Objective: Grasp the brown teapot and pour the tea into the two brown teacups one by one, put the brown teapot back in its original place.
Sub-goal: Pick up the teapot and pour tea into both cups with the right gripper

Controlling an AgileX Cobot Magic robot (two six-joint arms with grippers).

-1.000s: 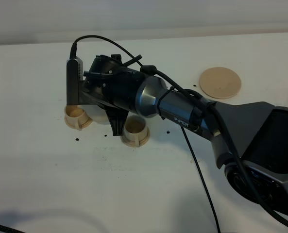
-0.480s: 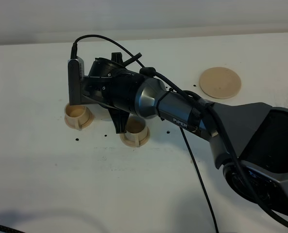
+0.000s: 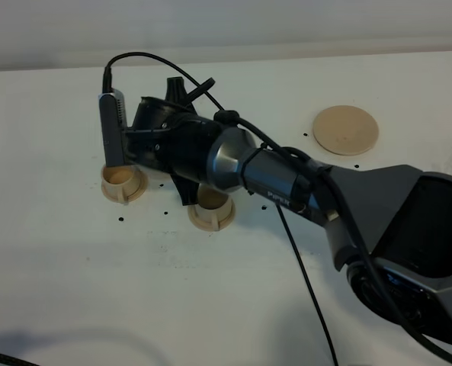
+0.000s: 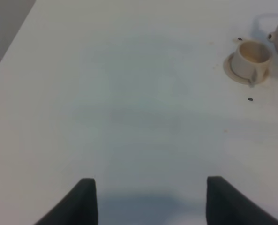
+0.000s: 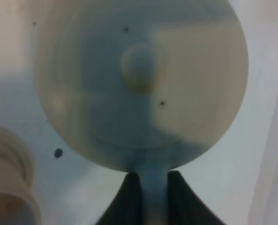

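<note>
In the right wrist view the brown teapot fills the frame from above, lid knob in the middle. My right gripper is shut on its loop handle. In the exterior high view the right arm reaches across to the left, and its wrist hides the teapot. One dark finger points down between the two brown teacups, which stand on their saucers. The round tan coaster lies bare at the back right. My left gripper hangs open over bare table, with the left cup far ahead of it.
The white table carries a few small dark specks around the cups. A black cable trails from the right arm toward the front edge. The right arm's base fills the front right corner.
The right wrist has rolled and shifted slightly left and toward the back above the cups. Both cups and the coaster have stayed put.
</note>
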